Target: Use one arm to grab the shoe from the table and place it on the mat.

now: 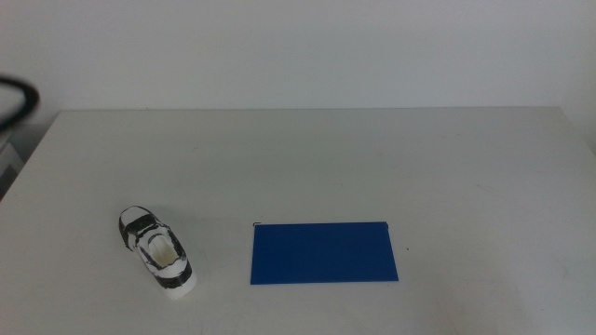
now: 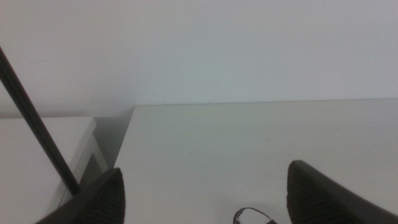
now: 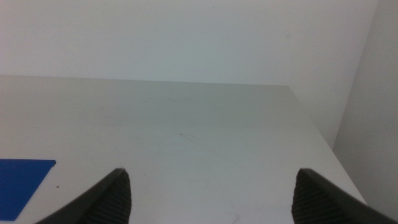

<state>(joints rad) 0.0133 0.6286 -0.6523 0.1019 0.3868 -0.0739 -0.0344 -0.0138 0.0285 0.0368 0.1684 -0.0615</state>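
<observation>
A plain, pale grey-white wall is seen behind the white tabletop, unmarked and evenly lit, with no hard shadows cast. In the left wrist view, a low white cabinet is shown beside the tabletop's edge. A second wall is met at a corner in the right wrist view.

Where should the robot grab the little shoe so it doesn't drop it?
Best guess: pinch the shoe across its narrow middle, around the open top, coming straight down from above. It lies upright on its sole, so both sides are free. The left gripper, jaws open, seems nearer than the right gripper.
</observation>
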